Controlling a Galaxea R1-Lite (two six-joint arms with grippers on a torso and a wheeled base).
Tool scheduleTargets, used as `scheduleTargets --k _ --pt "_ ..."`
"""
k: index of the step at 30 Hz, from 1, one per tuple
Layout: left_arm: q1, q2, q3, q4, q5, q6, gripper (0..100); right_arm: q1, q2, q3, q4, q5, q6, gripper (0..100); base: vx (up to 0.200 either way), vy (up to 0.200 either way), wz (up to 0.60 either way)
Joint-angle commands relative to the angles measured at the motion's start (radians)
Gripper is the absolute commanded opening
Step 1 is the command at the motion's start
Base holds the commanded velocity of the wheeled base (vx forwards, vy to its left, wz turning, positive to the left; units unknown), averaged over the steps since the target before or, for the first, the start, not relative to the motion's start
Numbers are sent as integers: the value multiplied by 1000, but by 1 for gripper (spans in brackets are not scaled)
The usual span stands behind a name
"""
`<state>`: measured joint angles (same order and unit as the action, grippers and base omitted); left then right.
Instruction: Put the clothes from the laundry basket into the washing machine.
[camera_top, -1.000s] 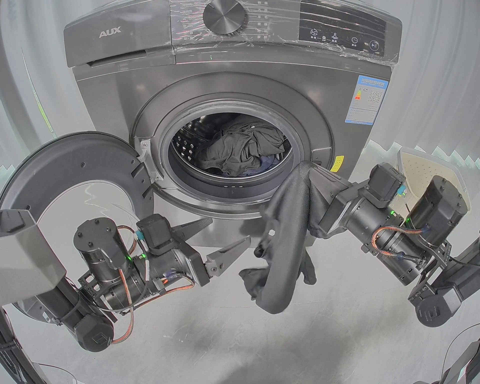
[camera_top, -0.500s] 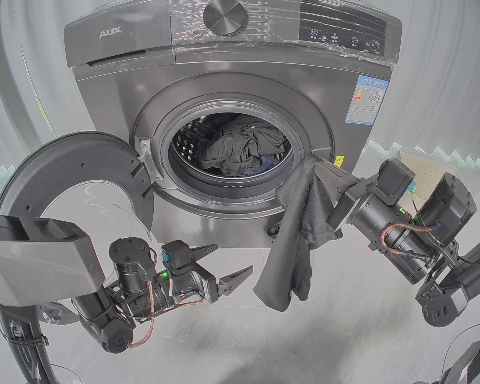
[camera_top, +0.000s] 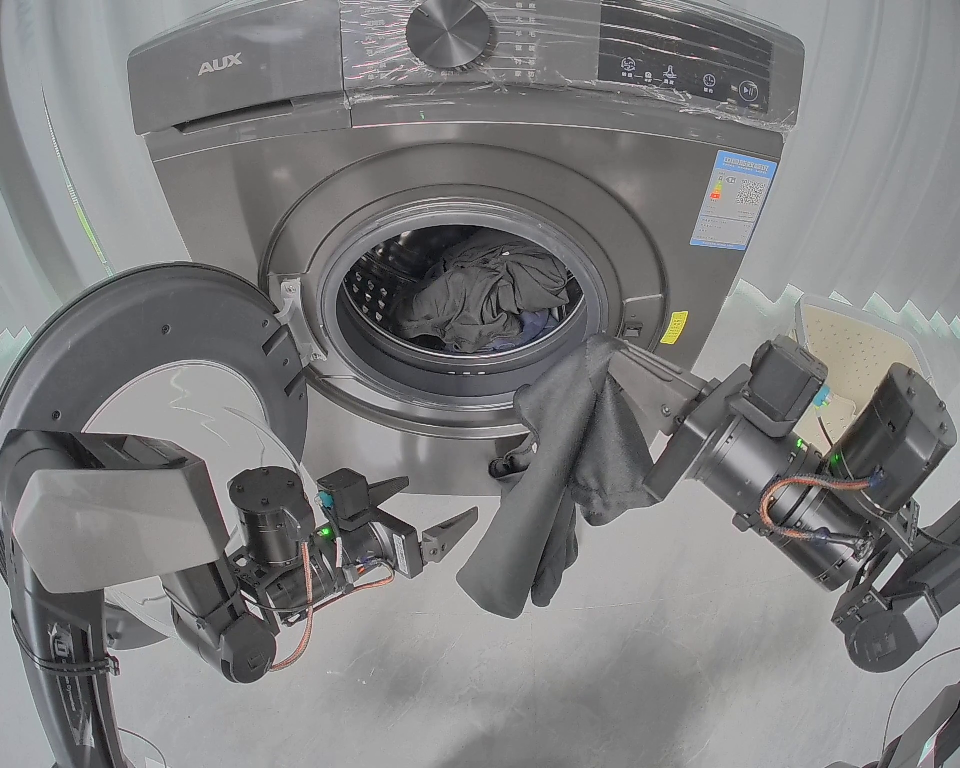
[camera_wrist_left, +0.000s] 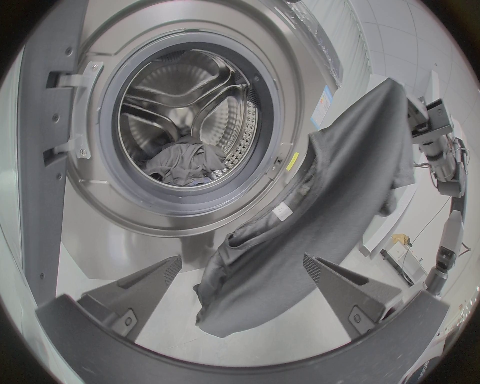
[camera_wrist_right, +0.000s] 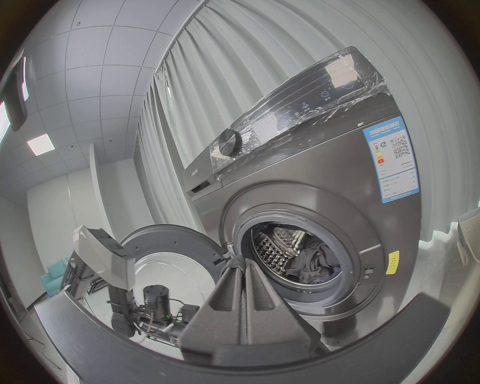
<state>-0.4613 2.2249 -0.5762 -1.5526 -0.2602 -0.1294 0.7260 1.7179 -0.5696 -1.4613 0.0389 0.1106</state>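
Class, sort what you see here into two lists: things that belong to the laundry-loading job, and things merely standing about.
Job:
garment in the right jaws
washer
open door
clothes in the drum
basket

Standing about:
curtain
label on the washer

A blue-bordered label (camera_top: 733, 199) and a yellow sticker (camera_top: 674, 327) are sitting on the washing machine (camera_top: 250, 190) above the right claw (camera_top: 608, 352), their print showing too small to read.
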Motion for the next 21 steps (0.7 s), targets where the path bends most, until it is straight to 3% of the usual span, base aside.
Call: scheduleTargets --k 1,6,21 --pt "24 44 -19 0 6 -1 100 30 11 -10 1 6 3 0 0 0 0" --pt "52 94 -63 0 6 1 100 29 54 -44 9 56 -6 0 0 0 0" --pt "36 202 -156 -1 -21 5 100 58 54 -78 24 47 -6 0 0 0 0"
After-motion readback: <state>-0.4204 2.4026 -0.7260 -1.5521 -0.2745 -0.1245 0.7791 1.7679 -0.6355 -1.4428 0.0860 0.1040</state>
